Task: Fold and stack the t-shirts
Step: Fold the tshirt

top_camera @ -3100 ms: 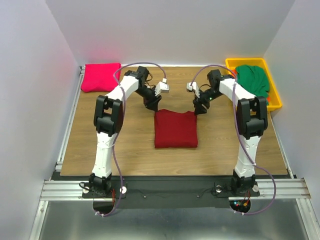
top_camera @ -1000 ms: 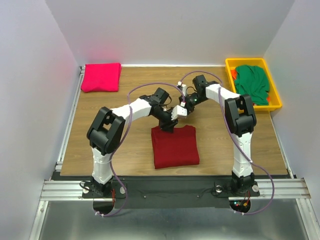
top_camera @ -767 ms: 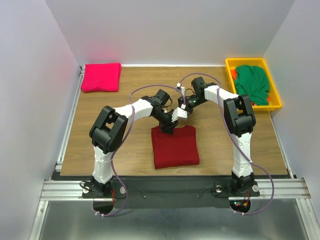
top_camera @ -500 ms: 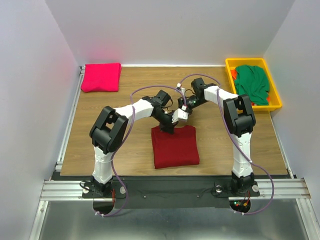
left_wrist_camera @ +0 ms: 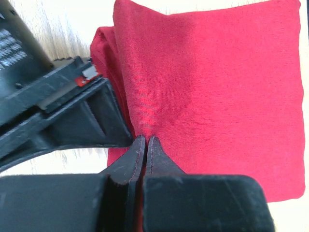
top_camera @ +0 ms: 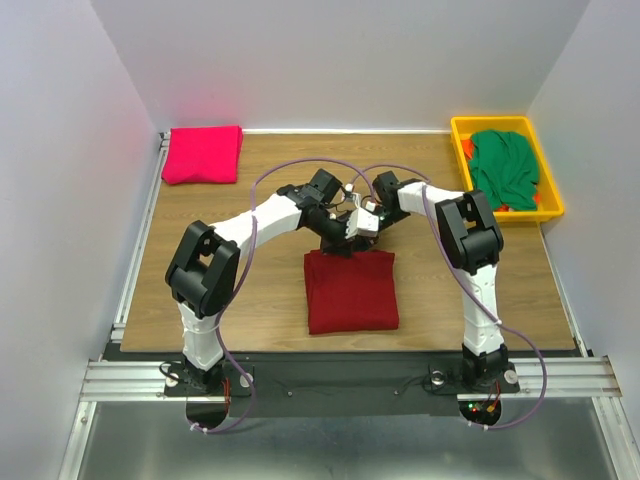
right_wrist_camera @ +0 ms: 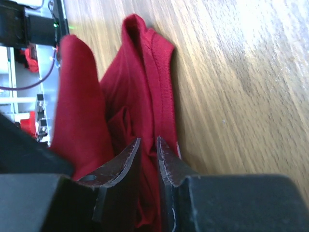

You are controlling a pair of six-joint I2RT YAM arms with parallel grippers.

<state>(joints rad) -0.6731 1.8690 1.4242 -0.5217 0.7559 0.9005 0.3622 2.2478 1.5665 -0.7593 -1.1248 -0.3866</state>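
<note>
From above, the maroon t-shirt (top_camera: 350, 292) lies mid-table, its slightly longer axis running left to right. There is bare wood (top_camera: 250, 290) on either side, the pink t-shirt (top_camera: 202, 154) far beyond the left gripper (top_camera: 341, 240), and the green t-shirt (top_camera: 505, 165) in the yellow bin (top_camera: 456, 128) beyond the right gripper (top_camera: 366, 226); since a second ago the right arm (top_camera: 455, 225) has drawn in closer. The left wrist shows fingers (left_wrist_camera: 131, 166) pressed together, pinching a ridge at the shirt's far edge. The right wrist shows fingers (right_wrist_camera: 170, 166) narrowly apart with maroon cloth between, seemingly nipped, bare wood to their right.
</note>
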